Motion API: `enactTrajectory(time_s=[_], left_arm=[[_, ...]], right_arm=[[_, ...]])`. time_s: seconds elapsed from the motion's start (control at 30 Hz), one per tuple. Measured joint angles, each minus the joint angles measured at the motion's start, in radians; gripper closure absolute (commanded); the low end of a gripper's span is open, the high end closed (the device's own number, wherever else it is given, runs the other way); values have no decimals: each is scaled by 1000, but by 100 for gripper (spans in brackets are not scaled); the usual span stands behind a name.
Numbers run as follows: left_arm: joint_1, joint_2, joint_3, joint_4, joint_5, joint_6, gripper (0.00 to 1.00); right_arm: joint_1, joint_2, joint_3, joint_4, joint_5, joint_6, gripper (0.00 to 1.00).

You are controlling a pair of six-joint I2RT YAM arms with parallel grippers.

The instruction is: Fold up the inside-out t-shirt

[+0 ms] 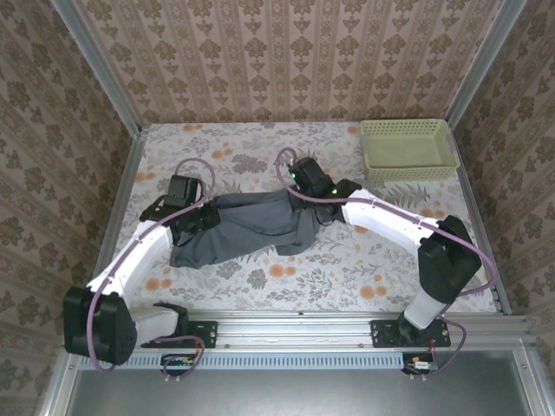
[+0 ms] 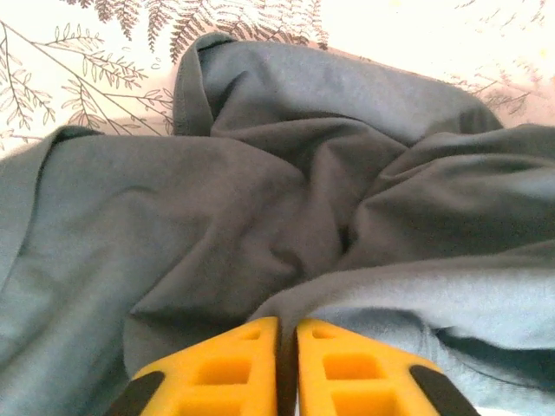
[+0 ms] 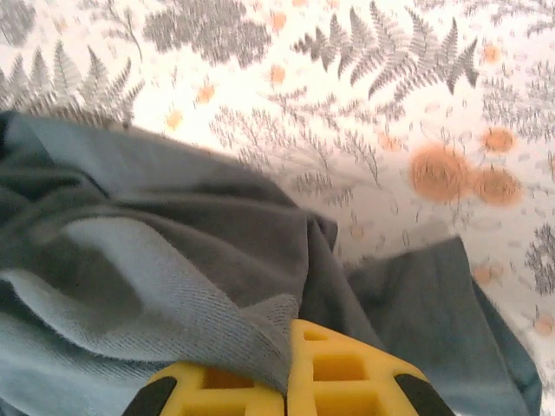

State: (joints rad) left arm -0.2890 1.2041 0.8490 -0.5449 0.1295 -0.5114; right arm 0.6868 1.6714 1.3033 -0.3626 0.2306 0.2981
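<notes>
Bunched into a rumpled band near the middle of the floral tablecloth (image 1: 347,273): the inside-out t-shirt (image 1: 247,227), long axis crosswise from the left arm's side to the right arm's, rising a little toward its far right end. At the band's left end the left gripper (image 1: 192,218), at the far right corner the right gripper (image 1: 302,196); one arm to each end, neither plainly nearer the middle. From the left wrist: yellow fingers (image 2: 238,368) drawn almost together with a thin slit between, a ridge of cloth running straight up to the tips; no telling whether any fabric sits in that slit. From the right wrist: jaws pressed together on a fold of the shirt, cloth draped over one finger, a flap trailing off to the lower right, bare tablecloth beyond. By judgement, next move hinging on the right gripper letting go of its end and closing anew before any fold. From above, whole outline and both arms; from the wrists, the grips themselves, masked by the wrists overhead.
</notes>
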Motion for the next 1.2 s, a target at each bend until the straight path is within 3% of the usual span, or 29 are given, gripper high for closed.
enactTrajectory(time_s=[0.17, 0.33, 0.47, 0.63, 0.73, 0.8, 1.03, 1.2], left_arm=[[-66, 59, 54, -35, -79, 19, 57], [-259, 58, 90, -14, -135, 45, 37], [-380, 114, 124, 51, -106, 74, 30], [-412, 290, 169, 142, -50, 98, 28], [-417, 365, 177, 164, -18, 100, 33], [-421, 397, 184, 166, -9, 101, 42], [-424, 446, 208, 177, -39, 93, 89], [-424, 432, 221, 172, -75, 82, 100]], right_arm=[[-50, 115, 106, 28, -69, 10, 100], [-109, 212, 147, 42, -141, 27, 100], [-128, 222, 151, 48, -178, 31, 100], [-125, 222, 155, 69, -206, 43, 100], [-123, 222, 155, 69, -211, 46, 100], [-123, 222, 155, 69, -212, 47, 100], [-128, 218, 154, 71, -212, 64, 100], [-132, 218, 153, 72, -201, 64, 100]])
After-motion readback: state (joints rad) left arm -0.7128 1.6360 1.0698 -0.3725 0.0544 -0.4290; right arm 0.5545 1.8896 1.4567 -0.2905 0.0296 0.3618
